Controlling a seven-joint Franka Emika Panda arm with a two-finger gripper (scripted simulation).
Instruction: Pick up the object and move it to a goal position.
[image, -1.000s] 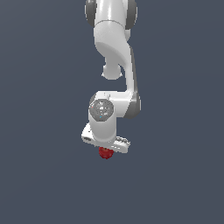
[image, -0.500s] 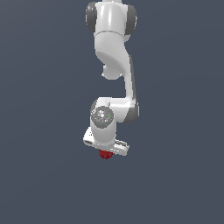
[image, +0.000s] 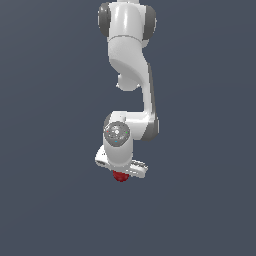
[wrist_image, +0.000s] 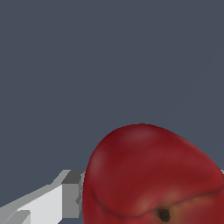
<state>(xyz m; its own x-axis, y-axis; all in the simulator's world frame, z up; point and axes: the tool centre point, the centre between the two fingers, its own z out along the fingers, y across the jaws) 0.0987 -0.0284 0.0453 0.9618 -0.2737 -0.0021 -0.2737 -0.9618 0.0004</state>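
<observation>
The object (image: 120, 176) is a small dark red roundish item that sits just under the white hand of the arm in the exterior view. My gripper (image: 120, 172) is shut on it, and the hand is much wider than it. The fingers are mostly hidden behind the hand there. In the wrist view the object (wrist_image: 148, 175) fills the near part of the picture, with a dark stem pit on it. One white and grey finger (wrist_image: 65, 199) presses against its side. The other finger is almost wholly hidden by the object.
The white arm (image: 130, 60) reaches down from the top of the exterior view, with its wrist joint (image: 116, 134) above the hand. All around is a plain dark grey-blue ground with no other objects, edges or goal marker in view.
The wrist joint has come slightly lower and the arm's upper links have shifted. The red object is now held in the gripper at nearly the same spot.
</observation>
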